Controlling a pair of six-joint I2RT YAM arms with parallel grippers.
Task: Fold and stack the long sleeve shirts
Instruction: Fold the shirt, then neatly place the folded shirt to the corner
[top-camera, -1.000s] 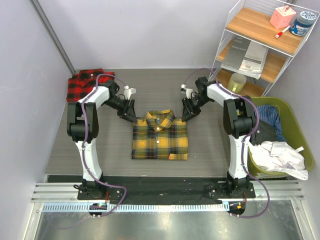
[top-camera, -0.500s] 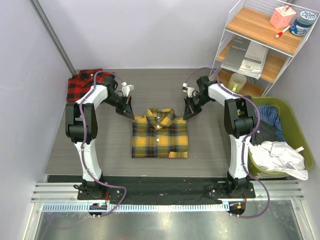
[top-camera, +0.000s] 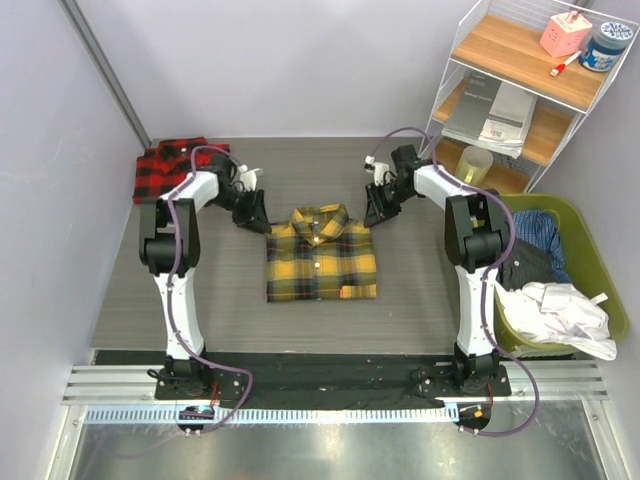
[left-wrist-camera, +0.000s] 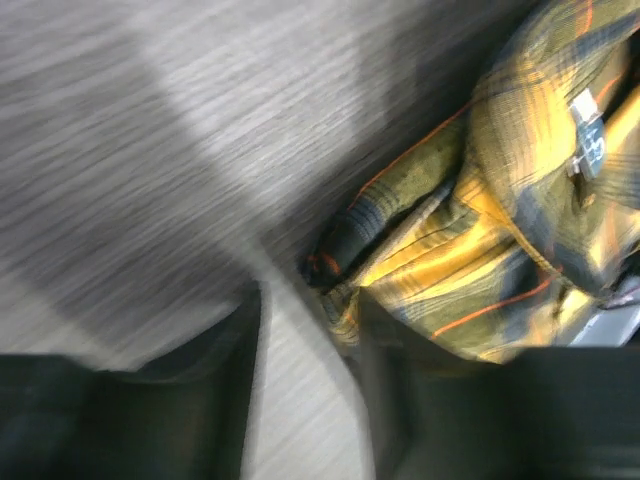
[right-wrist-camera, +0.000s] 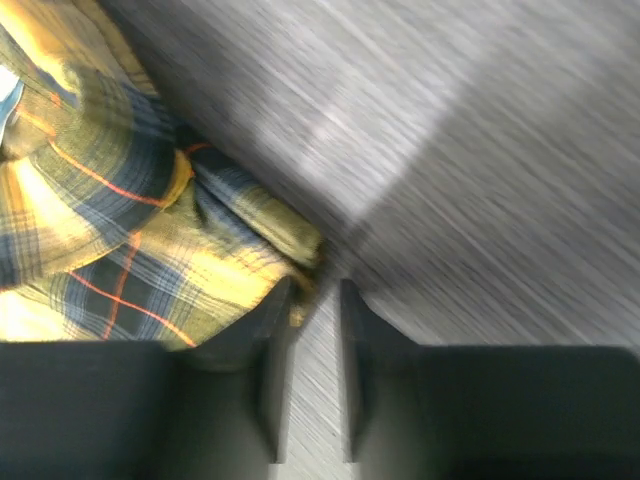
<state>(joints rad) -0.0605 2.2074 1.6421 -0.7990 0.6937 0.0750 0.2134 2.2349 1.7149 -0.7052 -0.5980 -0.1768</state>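
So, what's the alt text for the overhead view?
A folded yellow-and-black plaid shirt lies on a grey table, the left gripper and right gripper at its collar-end corners. A red-and-black shirt sits far left; a green basket of clothes stands right.

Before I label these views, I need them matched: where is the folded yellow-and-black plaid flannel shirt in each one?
Top external: the folded yellow-and-black plaid flannel shirt lies mid-picture.
Left wrist: it fills the right side.
Right wrist: it fills the left side.
Shared landmark: the grey wood-grain tabletop beside it.
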